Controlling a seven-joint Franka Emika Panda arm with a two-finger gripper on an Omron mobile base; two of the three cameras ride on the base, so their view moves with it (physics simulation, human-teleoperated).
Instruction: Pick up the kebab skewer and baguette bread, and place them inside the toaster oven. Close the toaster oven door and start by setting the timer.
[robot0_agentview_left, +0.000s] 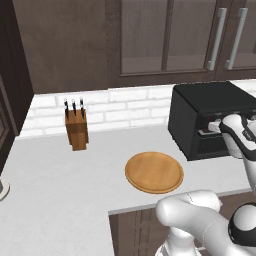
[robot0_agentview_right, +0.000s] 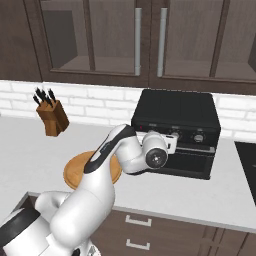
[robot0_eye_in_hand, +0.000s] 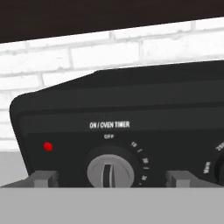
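Nearest the camera in the hand view, the gripper (robot0_eye_in_hand: 109, 178) stands with its jaws spread wide and nothing between them; the two fingertips (robot0_eye_in_hand: 43, 178) flank the timer knob (robot0_eye_in_hand: 109, 171) without touching it. The knob, labelled ON / OVEN TIMER, has its grip bar upright, pointing at the OFF mark, so the timer appears not yet set. A small red lamp (robot0_eye_in_hand: 48, 146) sits to the knob's left on the control panel.

In the right base view the gripper (robot0_agentview_right: 172, 142) is pressed close to the upper front of the toaster oven (robot0_agentview_right: 177, 112), at the row of knobs. Below them the toaster oven door (robot0_agentview_right: 187, 162) stands upright against the body, so it seems closed. Neither the kebab skewer nor the baguette bread can be made out; whether they lie inside cannot be told.

On the counter (robot0_agentview_left: 60, 185), the round wooden board (robot0_agentview_left: 154, 172) lies bare just in front and to the left of the oven. Farther back, a knife block (robot0_agentview_left: 76, 127) stands by the white brick wall (robot0_agentview_left: 130, 107).

Judged from this layout, loading and door closing look finished; gripping and turning the timer knob remains.
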